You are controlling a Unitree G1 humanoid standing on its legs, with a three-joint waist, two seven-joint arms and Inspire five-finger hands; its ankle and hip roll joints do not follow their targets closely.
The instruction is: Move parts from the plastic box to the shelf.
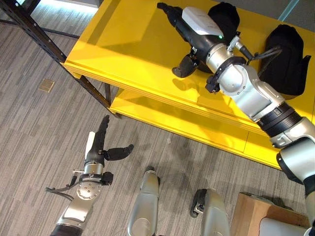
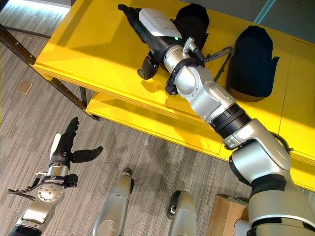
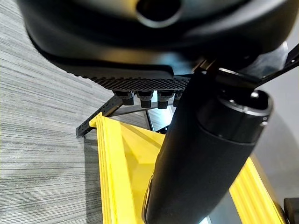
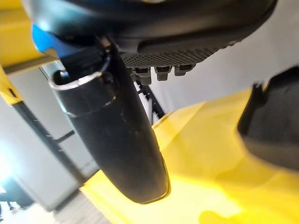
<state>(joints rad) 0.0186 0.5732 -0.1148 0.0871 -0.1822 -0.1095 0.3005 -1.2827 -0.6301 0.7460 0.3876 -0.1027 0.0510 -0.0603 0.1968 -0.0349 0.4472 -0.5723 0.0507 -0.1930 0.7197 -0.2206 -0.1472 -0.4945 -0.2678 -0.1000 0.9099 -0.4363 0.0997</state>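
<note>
Two black parts (image 2: 252, 61) are seen on the yellow shelf (image 2: 98, 39); the right hand (image 2: 147, 29), fingers straight and empty, could knock the part at its three o'clock (image 2: 191, 22) if swung back carelessly. The left hand (image 1: 101, 147) hangs spread and empty at seven o'clock.

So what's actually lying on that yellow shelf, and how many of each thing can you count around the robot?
Black parts on the yellow shelf: 2, one to the right and one behind the right hand.
Robot hands: 2, counting the left hand, open over the floor.
Wooden box: 1.
Total: 5.
</note>
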